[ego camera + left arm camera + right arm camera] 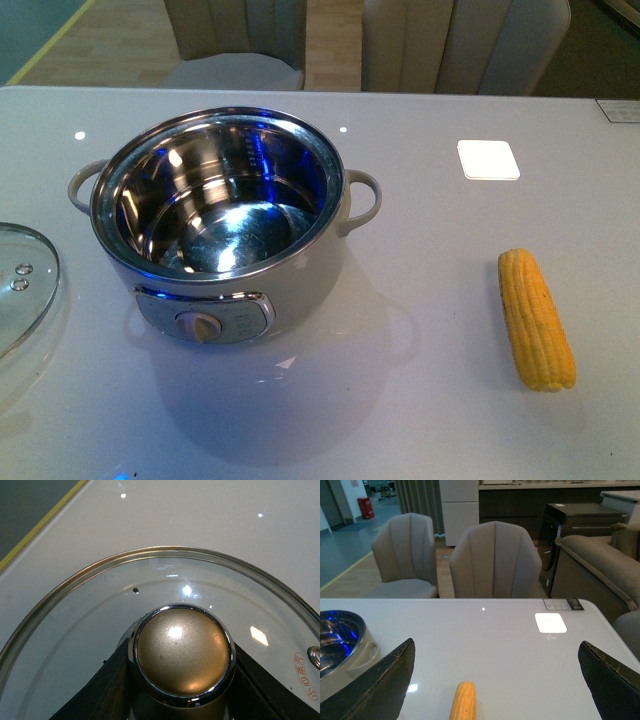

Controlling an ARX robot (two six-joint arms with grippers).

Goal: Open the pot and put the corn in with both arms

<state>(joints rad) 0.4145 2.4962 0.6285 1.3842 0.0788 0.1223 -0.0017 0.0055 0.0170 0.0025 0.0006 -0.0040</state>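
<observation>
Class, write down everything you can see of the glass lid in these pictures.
The glass lid is round, clear glass with a steel rim, a steel eyelet and red printing near its edge. Its domed, brass-coloured knob has a chrome ring. It is held, knob up, just above the white table, left of the open pot and apart from it. Dark fingers of the left gripper clamp the knob.

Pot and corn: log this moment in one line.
pot: open, empty | lid: just above table, in left gripper | corn: on table right of pot | right gripper: open

White table [430,400]: pot [305,275], corn [536,320]; lid [20,285] just above.
</observation>
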